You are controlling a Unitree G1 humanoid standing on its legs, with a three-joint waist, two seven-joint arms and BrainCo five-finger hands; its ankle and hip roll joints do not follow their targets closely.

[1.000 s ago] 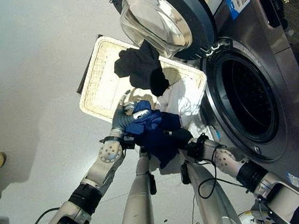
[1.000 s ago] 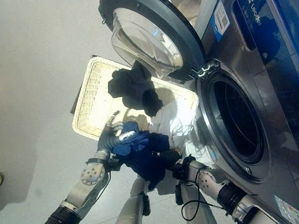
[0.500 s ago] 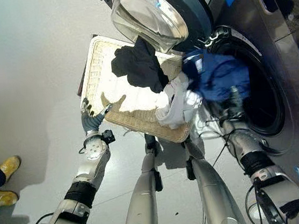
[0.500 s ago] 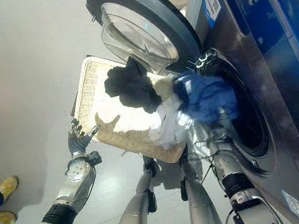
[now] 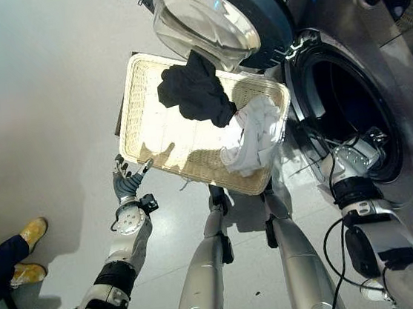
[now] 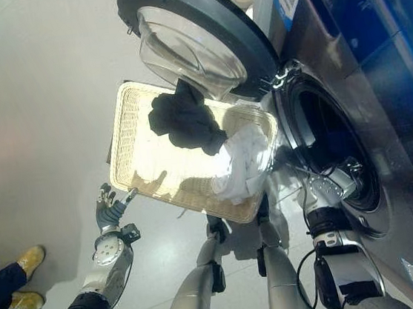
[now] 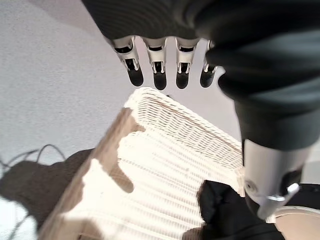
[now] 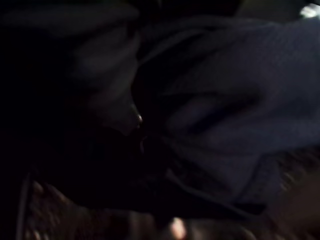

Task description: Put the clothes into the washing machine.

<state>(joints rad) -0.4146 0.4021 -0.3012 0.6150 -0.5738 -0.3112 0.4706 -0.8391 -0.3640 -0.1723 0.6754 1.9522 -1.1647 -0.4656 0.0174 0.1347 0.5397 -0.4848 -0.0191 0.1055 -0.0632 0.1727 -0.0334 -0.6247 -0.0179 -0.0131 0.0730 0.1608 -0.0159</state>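
Two garments, black point(image 5: 193, 92) and white point(image 5: 252, 130), lie in the basket point(image 5: 143, 124)

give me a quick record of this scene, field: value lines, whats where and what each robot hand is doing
washer: front loader, door swung open
basket: wicker tray raised above the floor beside the drum opening
in basket: black garment, white garment draped at the end nearest the washer
blue garment: dark blue cloth seen close up in the right wrist view, inside the dark drum
left robot hand: open, fingers straight, at the basket's near edge, holding nothing
right robot hand: at the drum's lower rim, fingers hidden
person: yellow shoes on the floor to the robot's left
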